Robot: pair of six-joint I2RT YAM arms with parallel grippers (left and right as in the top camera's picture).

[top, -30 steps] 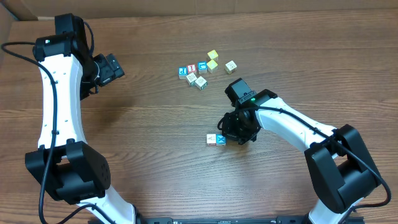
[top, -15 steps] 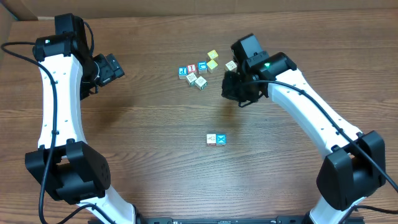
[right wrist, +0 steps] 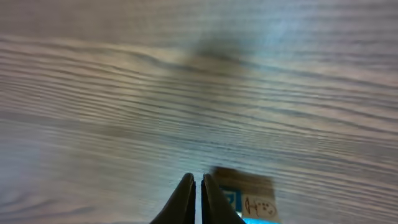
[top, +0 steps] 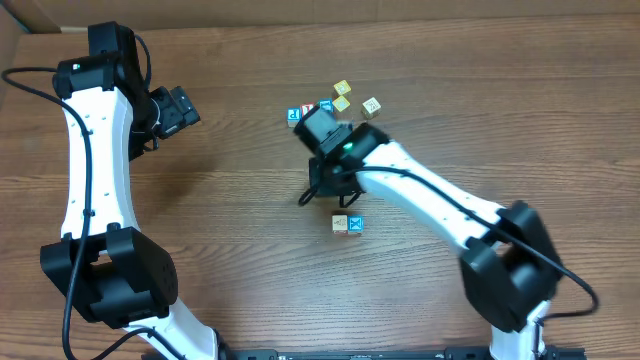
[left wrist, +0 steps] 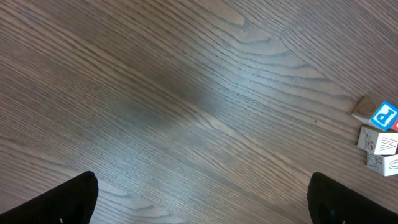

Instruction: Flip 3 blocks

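Note:
Two blocks lie side by side at mid-table: a cream-faced one and a blue one with a white X. My right gripper hangs just left of and beyond them, shut with nothing between its fingers. In the right wrist view the shut gripper stands close beside that pair, a blurred blue face and a cream face. My left gripper is far off at the upper left, and its fingers stand wide open over bare wood. Two more cream blocks show at the left wrist view's right edge.
A cluster of cubes sits at the far middle: a blue "P" cube, a red-faced cube, two yellow cubes and a cream cube. My right arm's wrist covers part of the cluster.
My right arm rose from beside the pair, swung to the far cluster, then crossed left and back down near the pair, jaws shut throughout. The left arm has not moved.

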